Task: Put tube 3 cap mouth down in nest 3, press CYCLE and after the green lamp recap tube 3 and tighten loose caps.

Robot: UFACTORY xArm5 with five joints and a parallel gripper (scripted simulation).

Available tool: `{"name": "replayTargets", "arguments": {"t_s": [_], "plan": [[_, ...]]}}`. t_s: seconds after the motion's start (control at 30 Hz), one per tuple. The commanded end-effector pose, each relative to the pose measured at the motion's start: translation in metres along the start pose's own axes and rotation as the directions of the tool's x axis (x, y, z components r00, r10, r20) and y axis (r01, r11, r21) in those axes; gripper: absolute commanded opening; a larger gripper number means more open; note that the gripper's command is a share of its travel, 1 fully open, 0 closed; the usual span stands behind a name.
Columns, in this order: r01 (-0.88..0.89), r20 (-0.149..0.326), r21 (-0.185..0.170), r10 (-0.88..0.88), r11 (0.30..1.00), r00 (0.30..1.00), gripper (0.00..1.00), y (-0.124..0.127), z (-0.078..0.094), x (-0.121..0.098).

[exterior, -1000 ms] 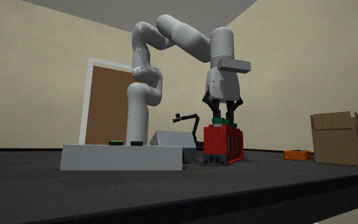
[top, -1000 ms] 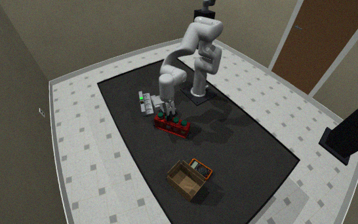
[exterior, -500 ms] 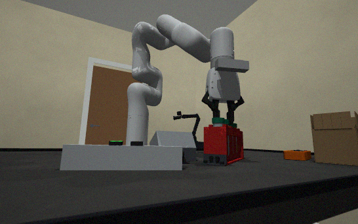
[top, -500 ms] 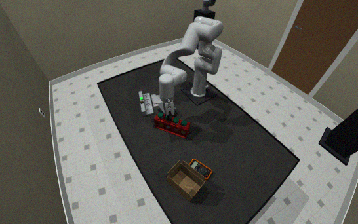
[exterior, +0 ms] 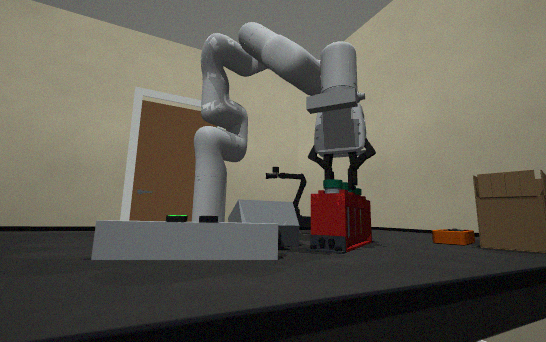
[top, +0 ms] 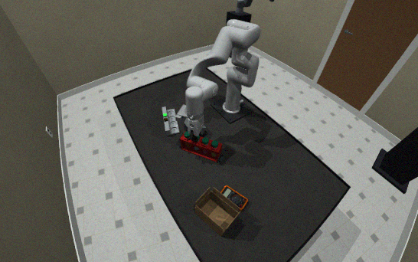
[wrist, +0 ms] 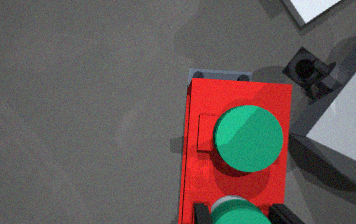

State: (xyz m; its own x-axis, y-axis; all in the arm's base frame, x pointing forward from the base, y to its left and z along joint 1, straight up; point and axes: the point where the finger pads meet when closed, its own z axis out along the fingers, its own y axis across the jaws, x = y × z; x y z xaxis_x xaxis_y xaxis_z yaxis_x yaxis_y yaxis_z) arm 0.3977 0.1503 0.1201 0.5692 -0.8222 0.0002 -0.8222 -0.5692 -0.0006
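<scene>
Dark mat (top: 268, 180); wrist view shows end effector (wrist: 240, 214) open around cap (wrist: 239, 216).

White rounded arm (exterior: 280, 55), black jaws

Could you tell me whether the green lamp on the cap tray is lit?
Yes, the top view shows a bright green lamp glowing on the grey cap tray.

Top looks down, exterior low sideways, wrist close above the red station (wrist: 235, 150).
</scene>
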Motion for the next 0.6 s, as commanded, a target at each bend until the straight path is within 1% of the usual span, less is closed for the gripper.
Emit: {"name": "replayTargets", "arguments": {"t_s": [0.0, 0.07, 0.13, 0.3, 0.43, 0.47, 0.57], "plan": [[-0.276, 0.0, 0.004, 0.276, 0.961, 0.961, 0.0, -0.0012, -0.0009, 0.0003], [-0.367, 0.001, 0.004, 0.367, 0.93, 0.93, 0.0, -0.0012, -0.0008, 0.0003], [-0.367, 0.001, 0.004, 0.367, 0.93, 0.93, 0.0, -0.0012, -0.0008, 0.0003], [-0.592, 0.002, 0.004, 0.592, 0.806, 0.806, 0.0, -0.0012, -0.0006, 0.0003], [-0.74, 0.002, 0.003, 0.74, 0.673, 0.673, 0.0, -0.0012, -0.0004, 0.0003], [-0.754, 0.002, 0.003, 0.754, 0.657, 0.657, 0.0, -0.0012, -0.0004, 0.0003], [-0.754, 0.002, 0.003, 0.754, 0.657, 0.657, 0.0, -0.0012, -0.0004, 0.0003]]}}
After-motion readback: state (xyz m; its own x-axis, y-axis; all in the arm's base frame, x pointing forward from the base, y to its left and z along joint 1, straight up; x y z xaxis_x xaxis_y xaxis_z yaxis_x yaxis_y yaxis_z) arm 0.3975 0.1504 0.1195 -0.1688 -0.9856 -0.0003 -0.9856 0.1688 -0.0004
